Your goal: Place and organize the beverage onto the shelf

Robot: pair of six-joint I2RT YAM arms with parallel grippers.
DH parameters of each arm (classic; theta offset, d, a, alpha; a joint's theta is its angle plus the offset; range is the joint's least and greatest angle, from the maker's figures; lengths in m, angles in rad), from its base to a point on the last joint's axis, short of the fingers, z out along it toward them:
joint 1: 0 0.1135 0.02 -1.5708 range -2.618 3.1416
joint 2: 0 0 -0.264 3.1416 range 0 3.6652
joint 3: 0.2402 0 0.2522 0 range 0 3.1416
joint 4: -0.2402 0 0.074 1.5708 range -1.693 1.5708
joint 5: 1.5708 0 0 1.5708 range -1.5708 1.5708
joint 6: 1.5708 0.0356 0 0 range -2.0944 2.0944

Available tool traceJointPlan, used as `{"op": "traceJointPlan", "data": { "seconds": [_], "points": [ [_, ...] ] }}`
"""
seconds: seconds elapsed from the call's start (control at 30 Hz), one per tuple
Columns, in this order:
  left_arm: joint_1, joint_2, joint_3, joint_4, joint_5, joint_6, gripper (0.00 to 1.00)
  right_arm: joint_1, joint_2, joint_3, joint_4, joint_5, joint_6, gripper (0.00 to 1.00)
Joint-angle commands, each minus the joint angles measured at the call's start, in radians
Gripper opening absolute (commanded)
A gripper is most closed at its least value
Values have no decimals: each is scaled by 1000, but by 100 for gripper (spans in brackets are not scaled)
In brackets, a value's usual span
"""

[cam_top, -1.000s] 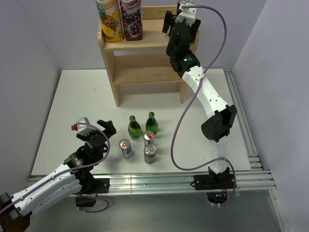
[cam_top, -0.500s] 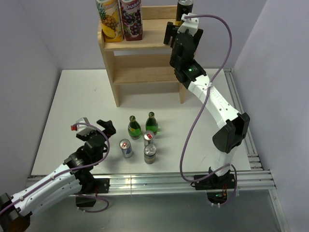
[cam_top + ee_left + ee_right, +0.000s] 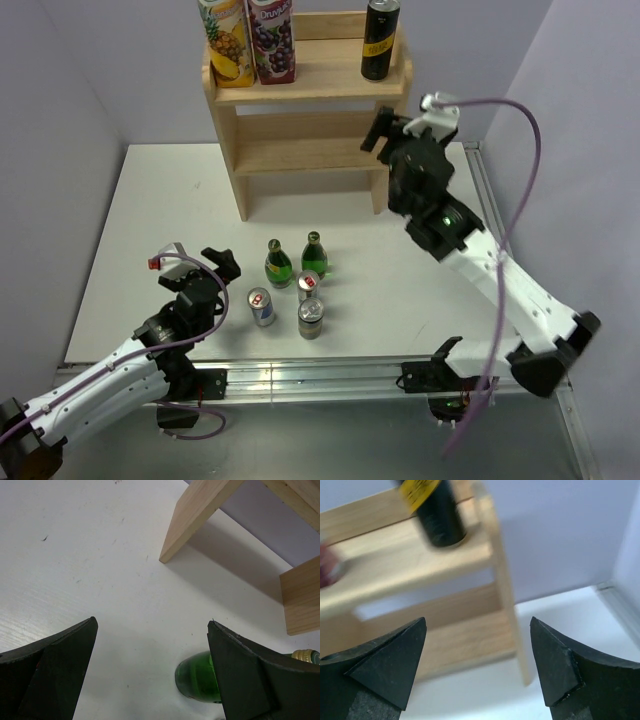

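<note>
Nearest you, your left pincer (image 3: pixel 151 625) hangs low over the front left of the tabletop (image 3: pixel 150 200), its jaws spread wide with nothing between them. Just to its right three drinks stand close together: a red-topped can (image 3: pixel 261 306), a silver can (image 3: pixel 311 318) and a red and white can (image 3: pixel 309 284). Right behind those, the left green bottle (image 3: pixel 278 264) and the right green bottle (image 3: pixel 315 253) stand upright side by side; in the left wrist view one of them shows just beside a finger, not touching it.

Further back on the right, your right pincer (image 3: pixel 477 621) is raised in front of the shelf's right side panel, facing the shelf (image 3: pixel 305 120), jaws wide apart and holding nothing. The shelf stands at the far edge of the tabletop. On its top tier a black can (image 3: pixel 379 38) stands upright at the right end, well apart from the pincer, and a yellow carton (image 3: pixel 227 40) and a purple carton (image 3: pixel 272 38) stand touching each other at the left end
</note>
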Motion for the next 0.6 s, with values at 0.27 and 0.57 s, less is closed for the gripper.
{"op": "traceJointPlan", "data": {
  "seconds": [0.27,0.57],
  "points": [
    [7,38,4,31,8,-5,99,410,-398,-543,-147,-158,274,89],
    [7,63,11,35,5,-2,99,675,-610,-873,-178,-95,559,93]
  ]
}}
